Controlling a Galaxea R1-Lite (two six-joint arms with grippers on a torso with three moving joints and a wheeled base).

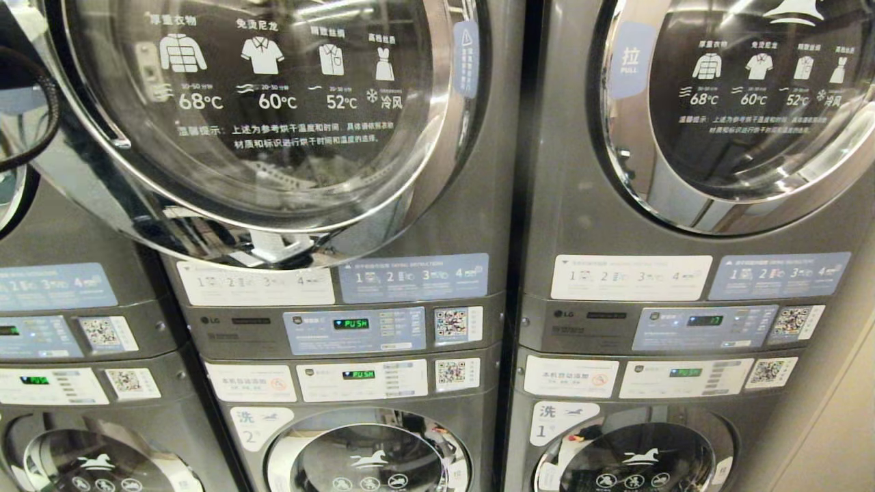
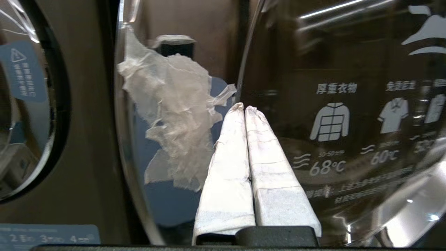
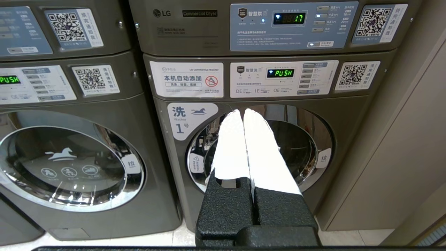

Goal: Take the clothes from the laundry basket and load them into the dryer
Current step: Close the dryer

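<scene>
Both grippers have jaws pressed together, empty. The left gripper point(image 2: 244, 108) sits at the dryer door point(image 2: 334, 115), its rim at its ten o'clock. Push that door shut. No clothes or basket visible.

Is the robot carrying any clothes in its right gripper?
No, the right gripper is shut on nothing, hanging before a washer door.
</scene>
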